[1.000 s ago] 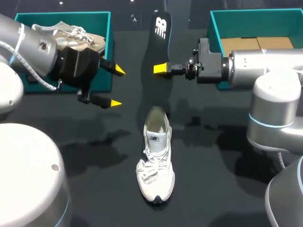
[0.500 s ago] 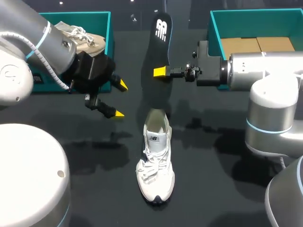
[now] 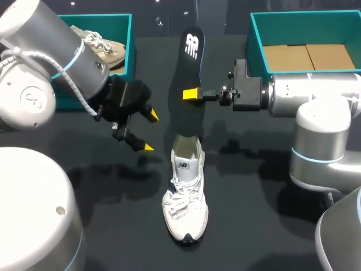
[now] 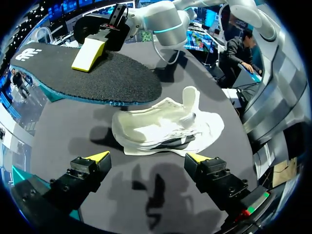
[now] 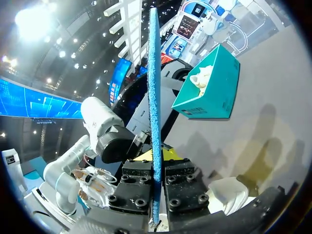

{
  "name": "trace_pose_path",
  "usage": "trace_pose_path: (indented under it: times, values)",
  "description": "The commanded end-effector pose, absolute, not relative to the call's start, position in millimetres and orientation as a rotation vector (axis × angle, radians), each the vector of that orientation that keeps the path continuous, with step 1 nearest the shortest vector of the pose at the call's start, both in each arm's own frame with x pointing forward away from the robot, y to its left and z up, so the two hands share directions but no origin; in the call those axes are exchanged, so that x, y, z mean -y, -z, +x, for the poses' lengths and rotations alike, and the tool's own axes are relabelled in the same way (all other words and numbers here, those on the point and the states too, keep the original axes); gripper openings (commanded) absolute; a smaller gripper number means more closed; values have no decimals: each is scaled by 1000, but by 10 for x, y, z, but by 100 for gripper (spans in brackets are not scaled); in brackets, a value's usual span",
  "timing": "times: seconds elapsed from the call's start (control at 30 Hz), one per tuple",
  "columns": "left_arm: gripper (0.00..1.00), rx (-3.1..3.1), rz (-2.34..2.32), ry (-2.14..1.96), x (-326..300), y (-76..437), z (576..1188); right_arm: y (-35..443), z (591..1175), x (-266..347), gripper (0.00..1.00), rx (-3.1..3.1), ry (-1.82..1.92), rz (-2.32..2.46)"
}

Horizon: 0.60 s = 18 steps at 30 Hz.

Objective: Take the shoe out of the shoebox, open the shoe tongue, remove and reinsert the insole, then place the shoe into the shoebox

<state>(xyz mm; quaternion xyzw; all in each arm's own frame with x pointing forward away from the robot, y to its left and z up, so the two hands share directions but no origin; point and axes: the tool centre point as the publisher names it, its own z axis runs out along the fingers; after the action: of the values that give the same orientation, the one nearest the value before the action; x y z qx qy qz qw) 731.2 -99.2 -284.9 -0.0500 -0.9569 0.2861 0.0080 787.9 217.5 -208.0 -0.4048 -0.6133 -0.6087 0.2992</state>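
Shoe (image 3: 185, 189) stands unmoved on the tabletop (image 3: 254, 226), toe toward the robot, so take it as your landmark. The biggest change is your left arm. It has swung away from the shoebox (image 3: 128, 51) well off to the shoe's left and come in close. Its end effector (image 3: 150, 131) now hangs just beside the shoe's heel on the left, fingers spread wide and holding nothing. Your right arm has eased nearer too, bringing the insole (image 3: 189, 73) with it. Its end effector (image 3: 192, 94) is clamped on the insole's middle, beyond the heel. The insole's near end sat just beyond the shoe a second ago and now reaches over the heel opening. I judge that reinsertion is starting, so you'll want the left fingers steadying the shoe while the insole slides in.
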Motion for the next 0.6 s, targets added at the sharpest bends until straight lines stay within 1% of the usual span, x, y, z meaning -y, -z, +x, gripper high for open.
trace_pose_path:
  times: [0.03, 0.33, 0.43, 0.6]
  values:
    - [100, 2989, -158, -884, 1016, 2853, 7335, 2080, 7874, -2195, 0, 1630, 1615, -1080]
    - [100, 3032, -266, -834, 1204, 3185, 7376, 2308, 7930, -2272, 0, 1656, 1687, -1025]
    - [100, 3017, -307, -847, 1224, 3232, 7384, 2387, 7953, -2237, 0, 1642, 1712, -1032]
    - [100, 3017, -307, -847, 1224, 3232, 7384, 2387, 7953, -2237, 0, 1642, 1712, -1032]
